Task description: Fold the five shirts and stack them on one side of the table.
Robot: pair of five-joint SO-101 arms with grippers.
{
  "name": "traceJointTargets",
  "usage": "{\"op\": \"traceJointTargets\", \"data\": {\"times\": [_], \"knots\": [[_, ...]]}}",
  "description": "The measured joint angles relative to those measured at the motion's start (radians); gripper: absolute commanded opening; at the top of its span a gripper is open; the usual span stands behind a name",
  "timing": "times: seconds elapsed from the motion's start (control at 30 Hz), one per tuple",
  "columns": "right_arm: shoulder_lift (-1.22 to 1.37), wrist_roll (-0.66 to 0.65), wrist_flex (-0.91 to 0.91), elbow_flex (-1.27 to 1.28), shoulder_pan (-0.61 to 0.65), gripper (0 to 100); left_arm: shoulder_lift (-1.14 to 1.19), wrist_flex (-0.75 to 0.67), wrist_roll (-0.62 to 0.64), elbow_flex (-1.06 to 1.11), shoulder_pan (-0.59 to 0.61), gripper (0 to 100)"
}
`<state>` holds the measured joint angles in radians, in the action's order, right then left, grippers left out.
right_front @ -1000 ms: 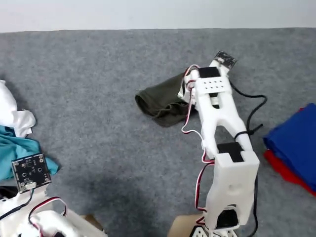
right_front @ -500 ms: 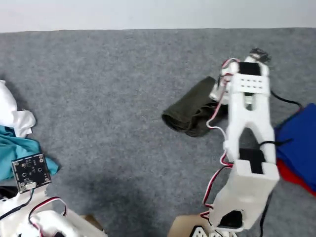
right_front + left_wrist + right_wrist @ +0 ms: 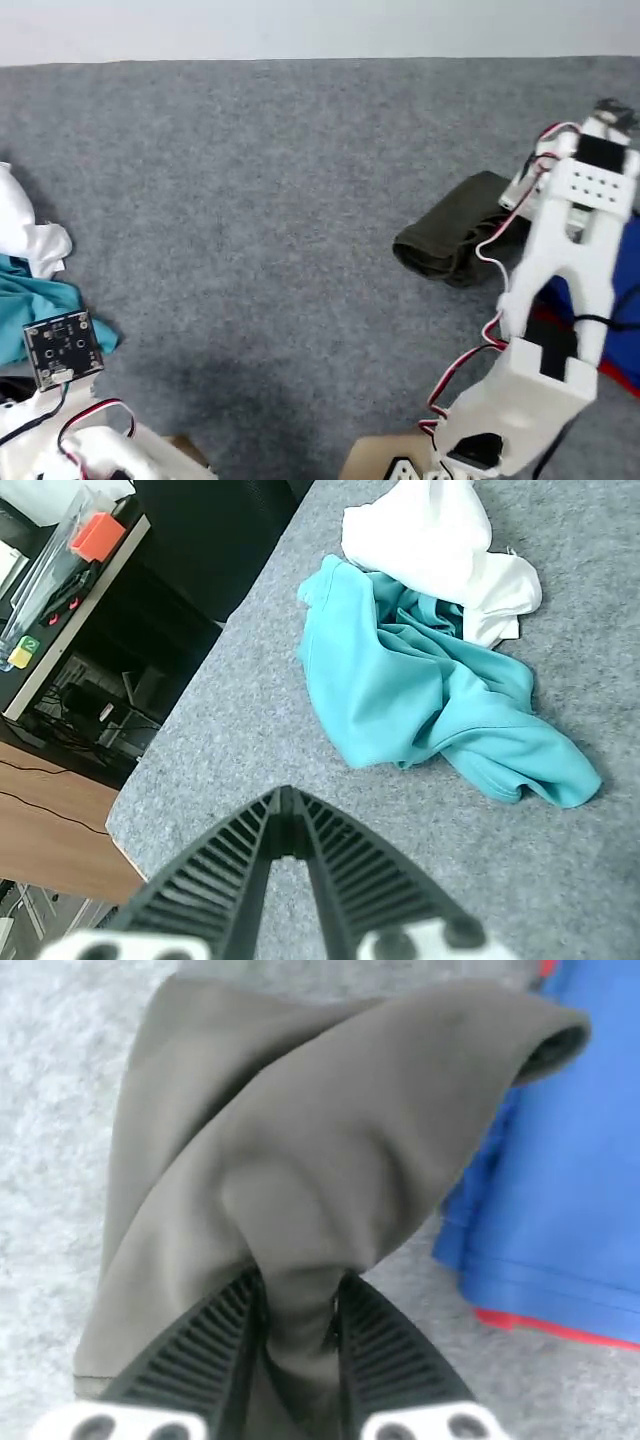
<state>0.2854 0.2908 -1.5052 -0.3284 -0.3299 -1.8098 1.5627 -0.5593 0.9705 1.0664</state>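
Right gripper (image 3: 298, 1295) pinches olive shirt (image 3: 300, 1140) beside, perhaps touching, the blue shirt (image 3: 570, 1160).

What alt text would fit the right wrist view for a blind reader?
The right claw is shut on a bunched olive shirt over the grey table. Beside it lies a blue shirt over a red shirt.

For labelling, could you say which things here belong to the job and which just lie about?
Job: olive cloth shirt, right gripper holding it, folded blue shirt, red shirt beneath, crumpled teal shirt, crumpled white shirt.
Lying about: small orange block.
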Motion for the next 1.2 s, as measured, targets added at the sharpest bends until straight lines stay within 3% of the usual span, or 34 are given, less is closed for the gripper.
{"op": "traceJointTargets", "data": {"times": [0.63, 1.2], "knots": [[0.000, -0.049, 0.173, 0.000, -0.192, 0.9, 0.000, 0.000, 0.000, 0.000, 0.000, 0], [-0.061, -0.112, 0.158, 0.000, -0.371, 0.9, 0.000, 0.031, 0.000, 0.000, 0.000, 0]]}}
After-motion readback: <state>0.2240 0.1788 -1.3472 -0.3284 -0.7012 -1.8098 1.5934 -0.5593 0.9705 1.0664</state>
